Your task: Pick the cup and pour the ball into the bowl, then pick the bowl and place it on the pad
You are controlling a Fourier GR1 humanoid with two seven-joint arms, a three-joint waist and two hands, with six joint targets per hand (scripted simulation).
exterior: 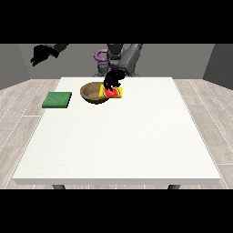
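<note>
A brown bowl [92,93] rests on the white table [118,136] near its far edge. A yellow cup with a red watermelon print [112,93] lies tipped on its side at the bowl's right rim, mouth towards the bowl. The hand at the view's right [113,79] is over the cup with its fingers curled round it. No ball is visible. A green pad [57,100] lies flat at the table's left edge. The hand at the view's left [41,54] hangs raised off the table's far left, fingers curled and holding nothing.
The robot's grey torso [123,57] stands behind the table's far edge. Wide bare tabletop stretches from the bowl to the near edge. Wooden floor surrounds the table.
</note>
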